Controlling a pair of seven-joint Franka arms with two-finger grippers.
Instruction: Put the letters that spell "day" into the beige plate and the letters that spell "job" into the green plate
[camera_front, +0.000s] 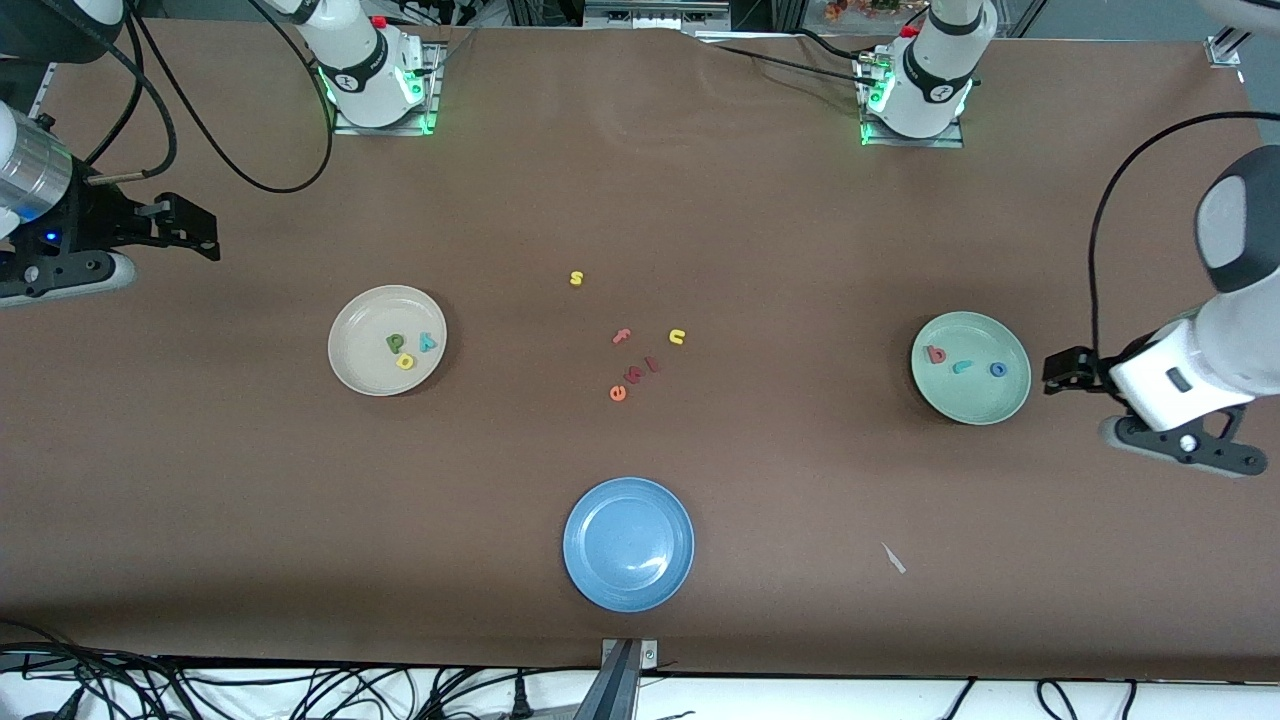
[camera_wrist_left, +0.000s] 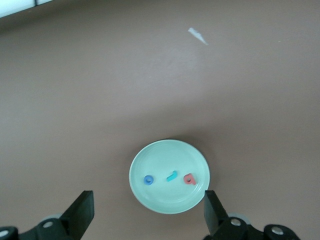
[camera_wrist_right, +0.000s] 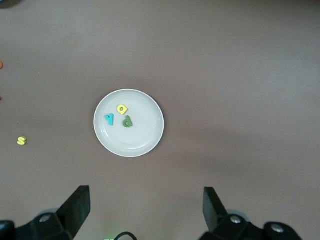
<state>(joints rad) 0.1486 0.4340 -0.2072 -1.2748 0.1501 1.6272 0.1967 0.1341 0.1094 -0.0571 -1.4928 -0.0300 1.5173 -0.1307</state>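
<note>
Surface (camera_front: 700, 200): brown, carrying every item below.

Left arm: reaches in at the left arm's end of the surface. Left tool (camera_wrist_left: 149, 212) hangs above bare surface just beside the green plate; fingers (camera_wrist_left: 82, 212) spread wide, released, holding and touching nothing.

Right arm: reaches in at the right arm's end of the surface. Right tool (camera_wrist_right: 145, 210) is raised above bare surface well apart from the beige plate; fingers (camera_wrist_right: 75, 207) spread wide, released, gripping nothing.

Blue plate (camera_front: 628, 543): round, nearest the front camera, midway along the surface, nothing in it.

Beige plate (camera_front: 387, 340): round, shallow, toward the right arm's end. Contents: green d (camera_front: 396, 343), yellow a (camera_front: 405, 361), teal y (camera_front: 428, 342), clustered close together near the middle of the plate.

Green plate (camera_front: 971, 367): round, shallow, toward the left arm's end. Contents: red-pink b (camera_front: 936, 354), teal j (camera_front: 962, 367), blue o (camera_front: 998, 369), lying in a loose row, each apart from the next.

Loose letters, on the bare surface between the two plates: yellow s (camera_front: 576, 278), farthest from the front camera; pink f (camera_front: 621, 337); yellow u (camera_front: 677, 337) beside it; orange e (camera_front: 618, 393), nearest the blue plate. Two more small reddish letters lie between the e and the u, too small to read.

White scrap (camera_front: 893, 558): small sliver on the surface, nearer the front camera than the green plate.
</note>
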